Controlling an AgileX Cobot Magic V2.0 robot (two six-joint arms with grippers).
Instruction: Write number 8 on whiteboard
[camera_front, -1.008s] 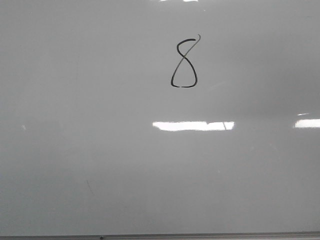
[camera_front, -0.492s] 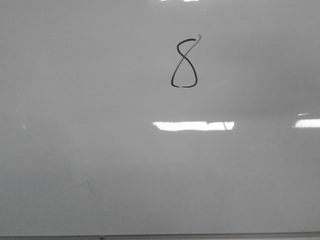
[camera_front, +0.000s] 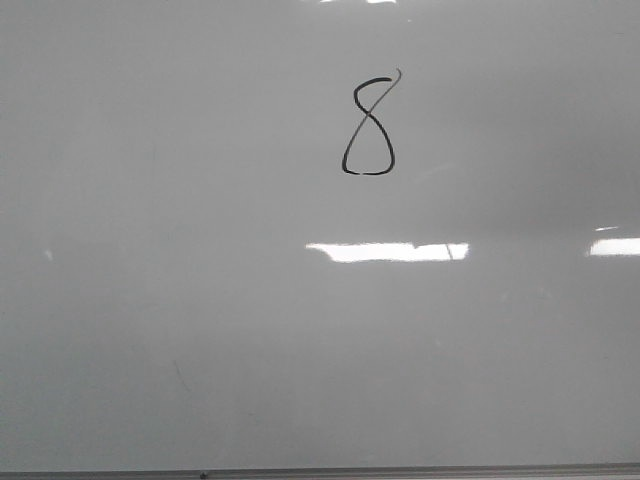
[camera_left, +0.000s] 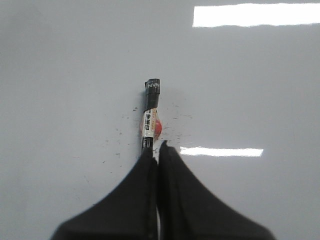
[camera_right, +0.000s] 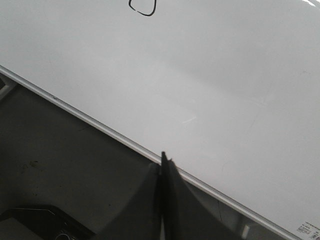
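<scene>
The number 8 (camera_front: 368, 125) stands in thin black ink on the upper middle of the whiteboard (camera_front: 200, 300), which fills the front view. Neither gripper shows in that view. In the left wrist view my left gripper (camera_left: 156, 150) is shut on nothing, and a marker (camera_left: 150, 112) with a black end and a white label lies past the fingertips on the whiteboard (camera_left: 250, 75). My right gripper (camera_right: 163, 160) is shut on nothing, hovering at the whiteboard's (camera_right: 225, 75) metal edge strip (camera_right: 100, 125). Only the lower loop of the number 8 (camera_right: 146, 14) shows there.
Bright rectangular light reflections (camera_front: 386, 251) lie across the board. Small ink specks (camera_left: 120, 135) dot the board around the marker. A dark surface (camera_right: 60, 165) lies beyond the edge strip (camera_front: 400, 472), with a dark fixture at its corner (camera_right: 45, 225).
</scene>
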